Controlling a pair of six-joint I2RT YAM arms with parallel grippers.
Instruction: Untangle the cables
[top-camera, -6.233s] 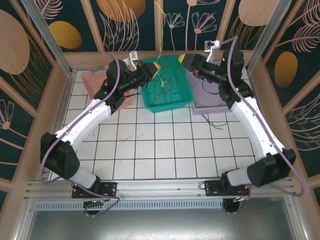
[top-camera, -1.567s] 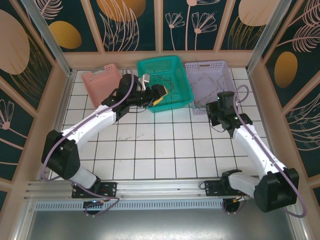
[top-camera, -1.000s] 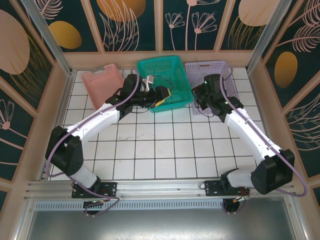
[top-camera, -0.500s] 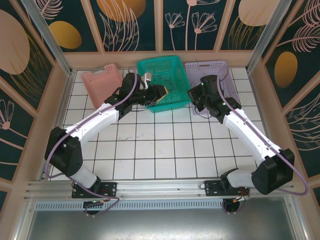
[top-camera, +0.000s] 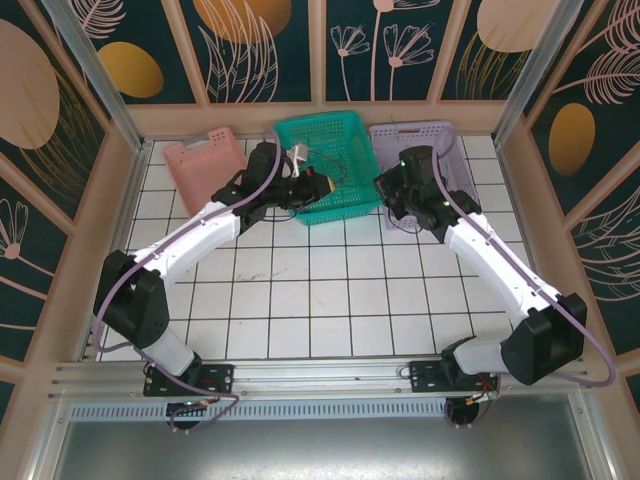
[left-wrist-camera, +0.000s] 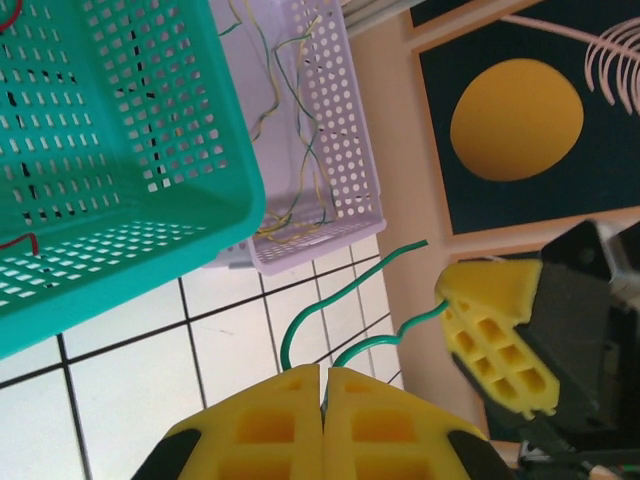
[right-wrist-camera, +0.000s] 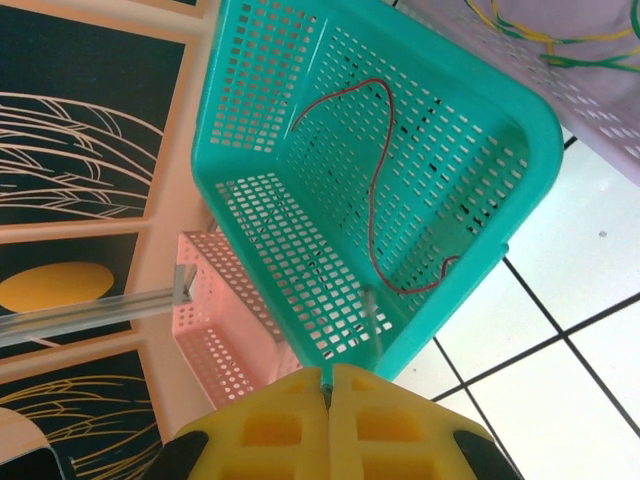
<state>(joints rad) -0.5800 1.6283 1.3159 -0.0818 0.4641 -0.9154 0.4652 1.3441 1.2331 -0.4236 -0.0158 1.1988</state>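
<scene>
Green cable (left-wrist-camera: 286, 345): pinched in the closed jaws of the left gripper (left-wrist-camera: 322, 400), lower centre of the left wrist view, above the tabletop (left-wrist-camera: 120, 400). Two strands leave the seam, running up and right. One reaches a fingertip (left-wrist-camera: 470, 300) of the right gripper (right-wrist-camera: 328, 395), which is the nearer free arm. Its jaws are closed, but whether they pinch that strand cannot be told. Red cable (right-wrist-camera: 372, 200) lies in the teal basket (right-wrist-camera: 270, 210). Others lie in the lilac basket (left-wrist-camera: 340, 215).

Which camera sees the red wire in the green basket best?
The right wrist view: the red wire runs plainly across the teal basket floor. The left wrist view catches short bits; from the top it's too small to tell.
</scene>
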